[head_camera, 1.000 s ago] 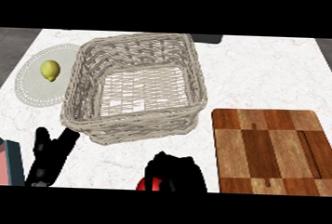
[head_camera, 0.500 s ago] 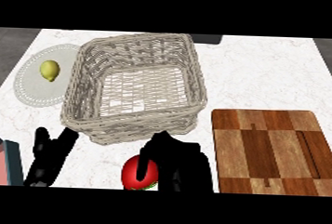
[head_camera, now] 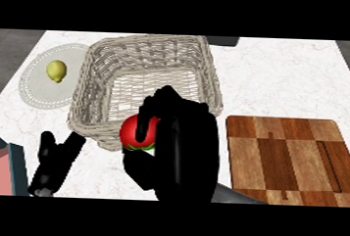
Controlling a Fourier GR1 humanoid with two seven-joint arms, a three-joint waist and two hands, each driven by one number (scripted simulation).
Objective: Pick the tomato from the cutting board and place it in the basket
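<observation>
My right hand (head_camera: 181, 149): fingers curled round the tomato (head_camera: 139, 133), holding it up over the near edge of the basket (head_camera: 201, 62).
Tomato: red with a green stalk end, showing at the left side of my right hand, partly hidden by my fingers.
My left hand (head_camera: 53, 162): resting open at the lower left, fingers straight, holding nothing.
Basket: wicker, on the counter (head_camera: 281, 79), just left of the cutting board (head_camera: 285, 153).
Plate (head_camera: 37, 90): left of the basket, with a lemon (head_camera: 57, 71) on it.

A kitchen: white marble counter (head_camera: 281, 79) with a wooden cutting board (head_camera: 285, 153), wicker basket (head_camera: 151, 55) and lemon (head_camera: 57, 71).
</observation>
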